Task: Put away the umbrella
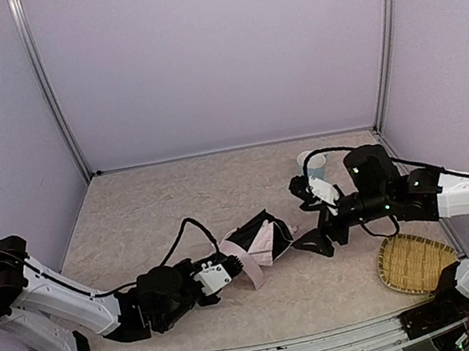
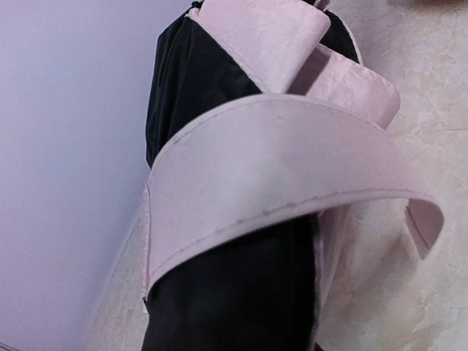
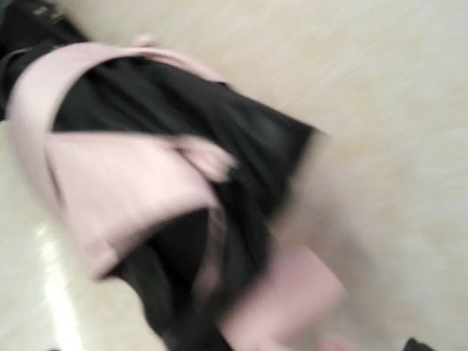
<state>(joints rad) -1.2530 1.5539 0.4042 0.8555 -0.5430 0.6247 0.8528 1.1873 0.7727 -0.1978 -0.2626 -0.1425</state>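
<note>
**A:** Umbrella, where?
**B:** The umbrella (image 1: 261, 236) is held up collapsed above mid-surface (image 1: 150, 208), a touch toward 6 o'clock. Pink outside, black lining showing, and a loose pink band at its 7 o'clock end.
**A:** Left gripper?
**B:** The left gripper (image 1: 229, 273) is at the umbrella's 8 o'clock, jaws clamped on that end. The wrist view is all fabric, so the fingers are hidden.
**A:** Right gripper?
**B:** The right gripper (image 1: 307, 217) is at the umbrella's 3 o'clock with its jaws wide apart, just beside the fabric. Can't tell if it's touching. Its wrist view is blurred.
**A:** Anything else?
**B:** A light-blue cup (image 1: 313, 165) at 2 o'clock and a woven tray (image 1: 416, 264) at 4 o'clock, both apart from the umbrella.
</note>
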